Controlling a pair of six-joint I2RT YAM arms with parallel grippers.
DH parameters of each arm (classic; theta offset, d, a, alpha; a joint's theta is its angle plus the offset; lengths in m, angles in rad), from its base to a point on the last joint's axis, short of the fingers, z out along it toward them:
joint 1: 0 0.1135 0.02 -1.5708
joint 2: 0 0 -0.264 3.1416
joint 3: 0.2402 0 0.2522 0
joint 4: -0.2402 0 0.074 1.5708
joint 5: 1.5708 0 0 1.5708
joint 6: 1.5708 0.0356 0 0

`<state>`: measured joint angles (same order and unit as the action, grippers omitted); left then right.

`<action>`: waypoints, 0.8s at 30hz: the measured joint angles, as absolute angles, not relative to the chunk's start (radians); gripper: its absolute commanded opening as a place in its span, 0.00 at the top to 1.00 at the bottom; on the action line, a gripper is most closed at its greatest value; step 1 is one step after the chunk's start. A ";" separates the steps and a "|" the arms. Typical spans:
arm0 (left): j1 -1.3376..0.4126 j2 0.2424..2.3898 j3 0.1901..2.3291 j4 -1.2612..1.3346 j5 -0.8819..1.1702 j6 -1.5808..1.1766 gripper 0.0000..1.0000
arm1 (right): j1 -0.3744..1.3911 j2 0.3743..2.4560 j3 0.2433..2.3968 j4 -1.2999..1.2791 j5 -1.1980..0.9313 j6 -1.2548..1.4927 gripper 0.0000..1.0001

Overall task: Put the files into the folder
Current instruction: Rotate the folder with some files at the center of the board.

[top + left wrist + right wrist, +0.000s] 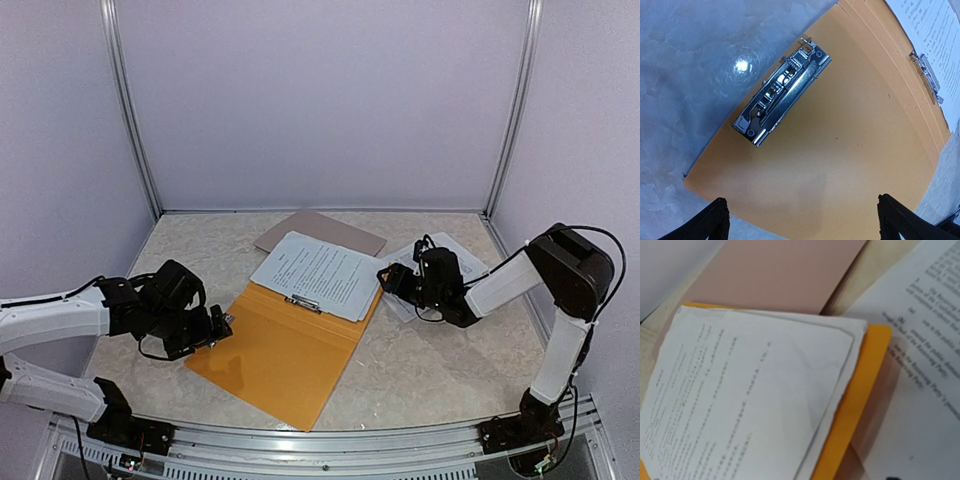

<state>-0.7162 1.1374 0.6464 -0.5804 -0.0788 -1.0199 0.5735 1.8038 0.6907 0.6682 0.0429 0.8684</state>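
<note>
arm bases (120, 430) sit nearest, on the folder's near side. folder (280, 365) lies open flat on the table (430, 370), fold line running far-left to near-right, skewed to the table edge. its far half holds a stack of files (320, 272), long edge along the fold, small clip (303, 303) at their near edge. near half is bare except a metal clamp (782, 95) by its left edge. left gripper (220, 323) hovers over that edge, fingers wide apart. loose sheets (455, 250) lie just right of the folder. right gripper (385, 280) is at the folder's right corner, can't tell its jaw gap. clipboard (320, 232) lies beyond the folder's far edge.
</note>
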 measured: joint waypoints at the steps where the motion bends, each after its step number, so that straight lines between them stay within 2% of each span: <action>1: -0.719 1.122 0.636 -0.584 -0.078 -1.032 0.01 | 0.568 1.820 0.698 0.673 0.028 0.870 0.30; 9: -0.728 1.048 0.576 -0.631 -0.078 -1.105 0.01 | 0.542 1.953 0.744 0.768 -0.073 0.914 0.35; 13: -0.733 1.047 0.563 -0.636 -0.079 -1.127 0.01 | 0.539 2.009 0.766 0.849 -0.119 0.956 0.43; 15: -0.736 1.049 0.561 -0.636 -0.079 -1.132 0.01 | 0.537 2.033 0.773 0.889 -0.139 0.982 0.49; 17: -0.737 1.055 0.561 -0.636 -0.079 -1.134 0.01 | 0.536 2.064 0.787 0.928 -0.159 1.007 0.61; 22: -0.738 1.072 0.561 -0.634 -0.081 -1.135 0.01 | 0.531 2.106 0.789 0.998 -0.179 1.064 1.00; 24: -0.739 1.077 0.561 -0.633 -0.083 -1.134 0.01 | 0.524 2.109 0.770 1.043 -0.186 1.086 1.00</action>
